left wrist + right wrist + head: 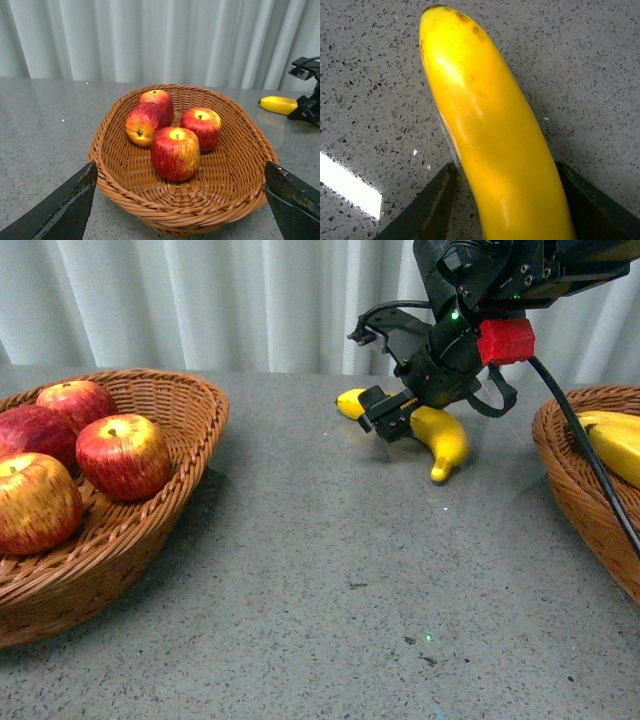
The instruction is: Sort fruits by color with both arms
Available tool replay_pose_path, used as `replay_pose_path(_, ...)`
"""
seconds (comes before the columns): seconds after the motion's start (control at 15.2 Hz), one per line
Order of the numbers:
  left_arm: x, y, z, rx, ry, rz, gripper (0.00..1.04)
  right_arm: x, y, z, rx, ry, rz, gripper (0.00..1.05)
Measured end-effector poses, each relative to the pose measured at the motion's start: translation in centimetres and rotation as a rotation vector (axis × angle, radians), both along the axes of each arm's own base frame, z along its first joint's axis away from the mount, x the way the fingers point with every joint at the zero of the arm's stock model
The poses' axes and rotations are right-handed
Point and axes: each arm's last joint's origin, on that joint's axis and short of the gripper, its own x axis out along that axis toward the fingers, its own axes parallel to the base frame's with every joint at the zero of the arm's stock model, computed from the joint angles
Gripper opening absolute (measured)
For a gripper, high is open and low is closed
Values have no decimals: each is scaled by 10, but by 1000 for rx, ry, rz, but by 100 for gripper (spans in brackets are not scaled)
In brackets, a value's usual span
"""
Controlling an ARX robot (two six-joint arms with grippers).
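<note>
On table — one banana (440, 435); left basket (170, 500) — four apples (122, 455).

Glossy smooth banana (490, 145), woven wicker basket (150, 200), matt speckled stone tabletop (330, 570).

four apples (172, 137): left basket | banana (440, 438): flat on table

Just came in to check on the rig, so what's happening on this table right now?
The robot is sorting fruit by colour. Its right arm's claw straddles a yellow curved banana lying on the grey speckled table, apparently about to grip it. Four red-and-yellow apples already sit in the woven wicker basket on the left; another banana lies in the right wicker basket. The left claw hangs open, empty.
</note>
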Motion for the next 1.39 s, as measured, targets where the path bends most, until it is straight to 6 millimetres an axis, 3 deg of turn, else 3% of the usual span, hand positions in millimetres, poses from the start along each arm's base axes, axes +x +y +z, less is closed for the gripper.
replay_pose_path(0.13,0,0,0,0,0,0,98,3,2,1,73,-33,-16,36)
replay_pose_path(0.26,0,0,0,0,0,0,98,-1,0,21,299,-85,-25,36)
replay_pose_path(0.33,0,0,0,0,0,0,98,-10,-8,52,455,-137,-26,36)
replay_pose_path(0.4,0,0,0,0,0,0,98,-29,-29,95,607,-214,-30,36)
replay_pose_path(0.46,0,0,0,0,0,0,98,-46,-53,122,675,-273,-49,36)
replay_pose_path(0.59,0,0,0,0,0,0,98,-82,-111,144,700,-360,-112,36)
replay_pose_path(0.66,0,0,0,0,0,0,98,-104,-146,139,673,-367,-173,35)
replay_pose_path(0.79,0,0,0,0,0,0,98,-138,-196,123,566,-395,-253,35)
replay_pose_path(0.86,0,0,0,0,0,0,98,-168,-227,110,449,-407,-278,35)
replay_pose_path(1.06,0,0,0,0,0,0,98,-196,-249,85,303,-375,-241,35)
replay_pose_path(1.19,0,0,0,0,0,0,98,-206,-248,64,277,-304,-188,37)
replay_pose_path(1.25,0,0,0,0,0,0,98,-208,-246,61,271,-291,-162,49)
replay_pose_path(1.39,0,0,0,0,0,0,98,-211,-240,74,264,-341,-123,71)
